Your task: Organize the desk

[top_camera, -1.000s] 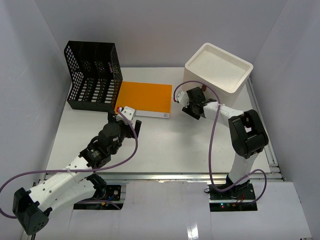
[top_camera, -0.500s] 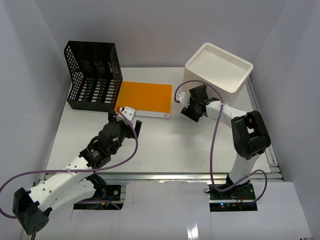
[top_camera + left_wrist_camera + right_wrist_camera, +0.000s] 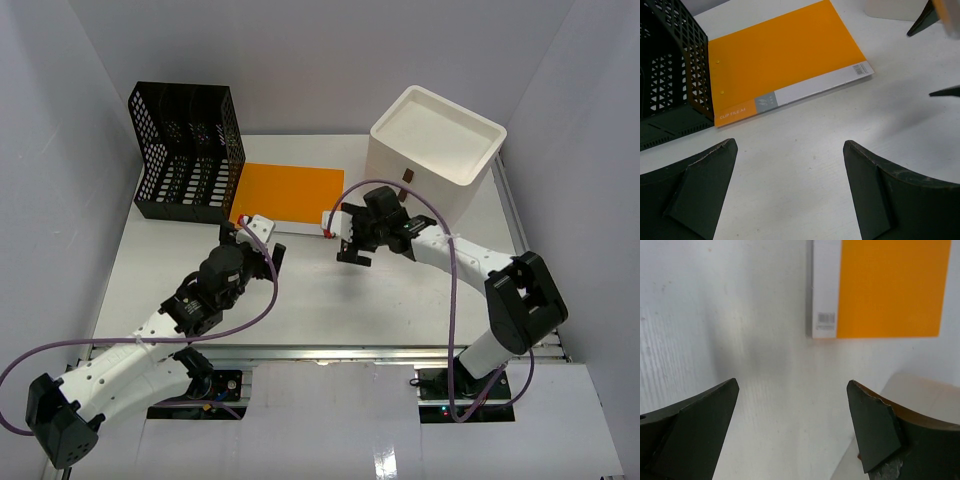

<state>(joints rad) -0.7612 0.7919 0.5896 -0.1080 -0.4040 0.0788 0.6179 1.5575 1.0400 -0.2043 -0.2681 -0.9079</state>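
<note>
Your right hand [image 3: 344,237] has swung away from the white box [image 3: 435,140] and now hovers just off the near right corner of the orange folder [image 3: 290,196], while your left arm sits almost where it was a second ago. Taking the orange folder as your marker: the black mesh file rack [image 3: 188,150] stands upright against its left edge, close enough that in the left wrist view the rack [image 3: 670,75] looks to be touching the folder [image 3: 785,55], though you cannot be sure of contact. Your left hand [image 3: 256,243] is poised over the bare desk [image 3: 330,290] just nearer to you than the folder's near left corner, its fingers spread wide with nothing between them; the left wrist view shows that hand [image 3: 790,200] with white desk [image 3: 805,150] in the gap. The folder lies flat, its white spine strip along the near edge. From the right wrist view, the right hand [image 3: 790,435] is likewise spread apart and holding nothing, with the folder's barcoded corner [image 3: 880,285] just beyond its fingertips. The white box stands to the right of the folder and a little farther back, apart from it. The desk itself lies under the folder and everything around it, its metal rail running along the near side.
</note>
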